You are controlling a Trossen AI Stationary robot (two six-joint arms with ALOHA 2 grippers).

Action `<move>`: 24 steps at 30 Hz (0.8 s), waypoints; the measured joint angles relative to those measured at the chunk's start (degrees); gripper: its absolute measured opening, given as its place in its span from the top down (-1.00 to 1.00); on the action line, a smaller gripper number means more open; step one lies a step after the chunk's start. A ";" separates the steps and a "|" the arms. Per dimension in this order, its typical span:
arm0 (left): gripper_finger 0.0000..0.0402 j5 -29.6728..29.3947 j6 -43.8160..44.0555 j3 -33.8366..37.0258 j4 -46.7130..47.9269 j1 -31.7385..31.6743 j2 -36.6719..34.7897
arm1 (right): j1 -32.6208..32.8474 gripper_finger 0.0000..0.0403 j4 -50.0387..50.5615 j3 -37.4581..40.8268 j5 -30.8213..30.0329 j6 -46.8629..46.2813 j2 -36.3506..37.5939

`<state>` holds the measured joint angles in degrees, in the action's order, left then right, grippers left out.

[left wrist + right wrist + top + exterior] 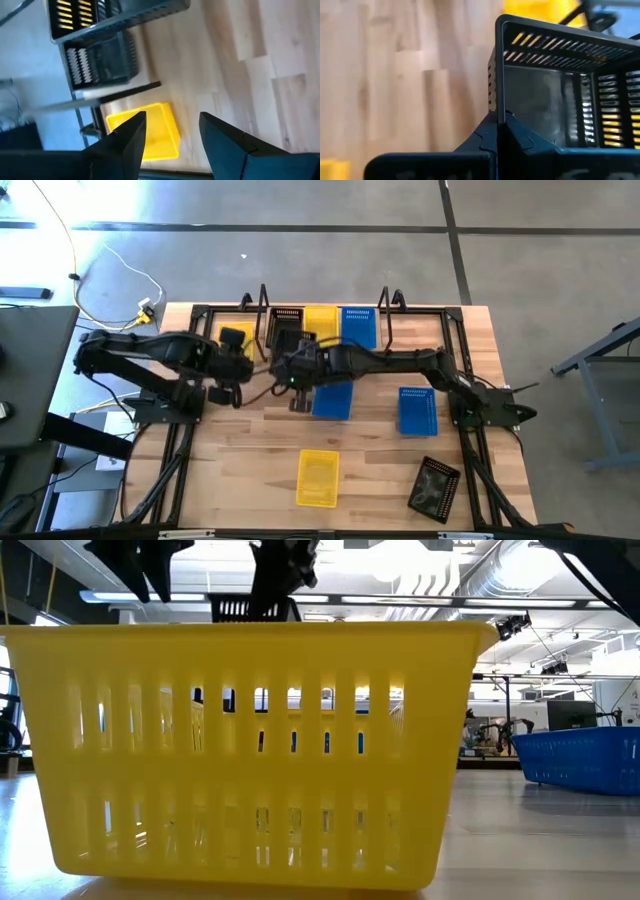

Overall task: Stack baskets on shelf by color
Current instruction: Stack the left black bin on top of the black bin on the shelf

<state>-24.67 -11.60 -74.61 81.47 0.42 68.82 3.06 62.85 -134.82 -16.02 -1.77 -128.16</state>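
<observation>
The right wrist view shows the right gripper (498, 120) pinched shut on the rim of a black basket (560, 95). From above, that basket (288, 330) sits at the shelf (325, 315) near the table's (250, 450) far edge. The left gripper (172, 132) hangs parted, holding nothing, near the left edge.

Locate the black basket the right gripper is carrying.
In the high view the black basket hangs from the right gripper near the table's far edge, just in front of the shelf, left of a blue basket on the table.
</observation>
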 joint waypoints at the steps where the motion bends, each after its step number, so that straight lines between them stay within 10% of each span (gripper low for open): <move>1: 0.14 0.01 0.03 0.00 -0.05 -1.28 -0.72 | -0.76 1.00 -0.89 0.00 -0.16 1.25 0.00; 24: 0.14 5.01 8.44 0.00 -0.37 -21.07 -8.42 | -12.75 1.00 -14.08 0.00 2.35 21.96 -5.30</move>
<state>-19.66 -3.16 -74.61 81.10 -20.66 60.40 -9.69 48.77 -134.82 -13.68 20.19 -133.46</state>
